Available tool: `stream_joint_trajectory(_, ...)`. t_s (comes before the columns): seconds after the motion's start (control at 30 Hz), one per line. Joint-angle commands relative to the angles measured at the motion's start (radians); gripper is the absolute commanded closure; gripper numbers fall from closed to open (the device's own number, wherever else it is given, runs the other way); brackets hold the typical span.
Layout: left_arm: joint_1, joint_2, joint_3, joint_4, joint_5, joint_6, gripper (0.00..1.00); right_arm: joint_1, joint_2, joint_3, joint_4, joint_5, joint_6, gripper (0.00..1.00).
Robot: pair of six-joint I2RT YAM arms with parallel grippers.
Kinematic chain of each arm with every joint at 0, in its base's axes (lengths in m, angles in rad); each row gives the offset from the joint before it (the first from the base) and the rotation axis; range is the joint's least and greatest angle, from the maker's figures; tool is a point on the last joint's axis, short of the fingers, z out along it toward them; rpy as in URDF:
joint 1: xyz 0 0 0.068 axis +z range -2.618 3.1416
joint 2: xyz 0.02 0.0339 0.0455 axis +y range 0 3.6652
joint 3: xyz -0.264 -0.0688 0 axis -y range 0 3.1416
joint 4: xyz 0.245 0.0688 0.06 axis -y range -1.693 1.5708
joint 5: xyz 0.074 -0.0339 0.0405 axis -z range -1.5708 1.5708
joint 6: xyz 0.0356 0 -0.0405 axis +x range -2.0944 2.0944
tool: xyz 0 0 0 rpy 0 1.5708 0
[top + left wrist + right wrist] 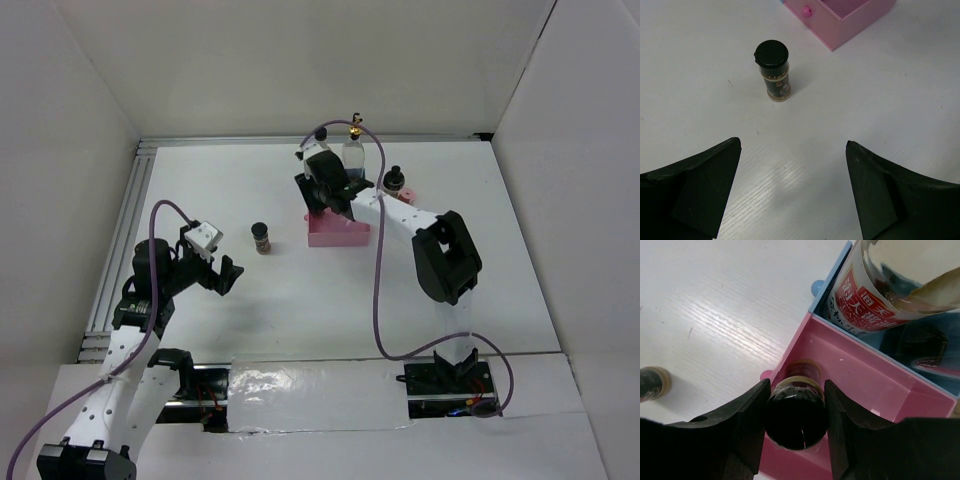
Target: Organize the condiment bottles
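Observation:
My right gripper (797, 385) is shut on a short dark jar with a black cap (796, 415), held inside the pink tray (875, 385) at its back-left corner. In the top view this gripper (330, 205) is over the pink tray (337, 232). A tall red-labelled bottle (865, 295) and another dark jar (922, 340) stand in the blue tray (830, 277) behind. A gold-spouted bottle (354, 150) and a black-capped jar (394, 180) stand at the back. A short black-capped jar (261, 237) (773, 75) stands alone on the table. My left gripper (228, 272) (793, 144) is open and empty, short of that jar.
A corner of the pink tray (840, 20) with a pink knob shows in the left wrist view, beyond the lone jar. White walls enclose the table on three sides. The right arm's purple cable (378, 290) loops across the table's right half.

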Motion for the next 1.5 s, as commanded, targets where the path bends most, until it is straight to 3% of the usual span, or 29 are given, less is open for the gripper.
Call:
stream_joint_trajectory(0.0, 0.003, 0.004, 0.001, 0.029, -0.001, 0.012, 0.01, -0.009, 0.031, 0.079, 0.038, 0.015, 0.008, 1.0)
stream_joint_trajectory(0.3, 0.004, 0.007, 0.004, 0.027, -0.006, 0.012, 0.01, -0.037, 0.075, 0.09, 0.035, -0.02, 0.009, 0.97)
stream_joint_trajectory(0.4, 0.004, 0.011, 0.004, 0.03, -0.004, 0.012, 0.01, -0.04, 0.086, 0.099, 0.025, -0.039, 0.009, 0.82)
stream_joint_trajectory(0.5, 0.003, 0.014, 0.006, 0.035, -0.001, 0.008, 0.01, -0.04, 0.094, 0.11, 0.015, -0.057, 0.003, 0.59)
stream_joint_trajectory(0.53, 0.003, 0.015, 0.007, 0.035, -0.001, 0.008, 0.01, -0.04, 0.092, 0.11, 0.013, -0.068, -0.001, 0.45)
stream_joint_trajectory(0.63, 0.004, 0.015, 0.01, 0.033, -0.001, 0.011, 0.01, -0.04, 0.094, 0.113, 0.005, -0.08, -0.008, 0.35)
stream_joint_trajectory(0.83, 0.004, 0.014, 0.006, 0.026, 0.002, 0.003, 0.01, -0.04, 0.097, 0.127, -0.011, -0.094, -0.011, 0.26)
stream_joint_trajectory(1.13, 0.004, 0.014, 0.01, 0.025, 0.006, 0.001, 0.01, -0.031, 0.03, 0.116, -0.03, -0.083, 0.0, 0.2)
stream_joint_trajectory(1.23, 0.004, 0.014, 0.012, 0.026, 0.011, 0.003, 0.01, -0.029, -0.012, 0.096, -0.05, -0.074, 0.009, 0.08)
stream_joint_trajectory(1.27, 0.004, 0.014, 0.012, 0.027, 0.011, 0.003, 0.01, -0.028, -0.044, 0.087, -0.051, -0.076, 0.009, 0.0)
stream_joint_trajectory(1.47, 0.004, 0.014, 0.015, 0.029, 0.011, 0.003, 0.01, -0.028, -0.202, 0.019, -0.082, -0.088, 0.009, 0.0)
